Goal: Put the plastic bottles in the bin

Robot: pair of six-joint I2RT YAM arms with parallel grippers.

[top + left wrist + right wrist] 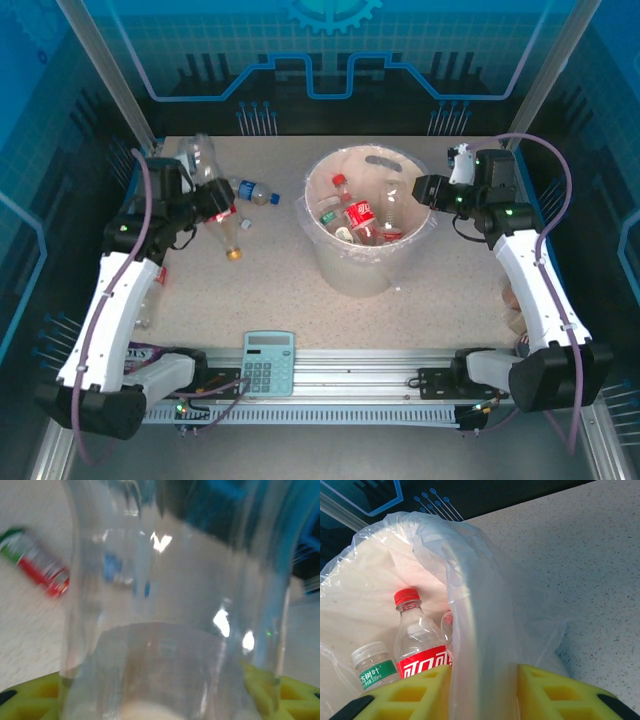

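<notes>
A clear plastic bottle [165, 605] stands between the yellow-green fingers [30, 700] of my left gripper [205, 198], which is shut on it at the far left of the table. Its clear body [200, 155] sticks out beyond the gripper. On the table beside it lies a blue-labelled bottle [255, 190]. The cream-white bin [350, 270] with its clear liner holds several bottles, among them a red-capped one [417, 640]. My right gripper [485, 690] is shut on the bin's rim [465, 605] on its right side.
A pale blue calculator [268, 362] lies at the near edge against the metal rail [360, 372]. A blurred red and green label [37, 562] shows on the table to the left of the held bottle. Dark walls enclose the table.
</notes>
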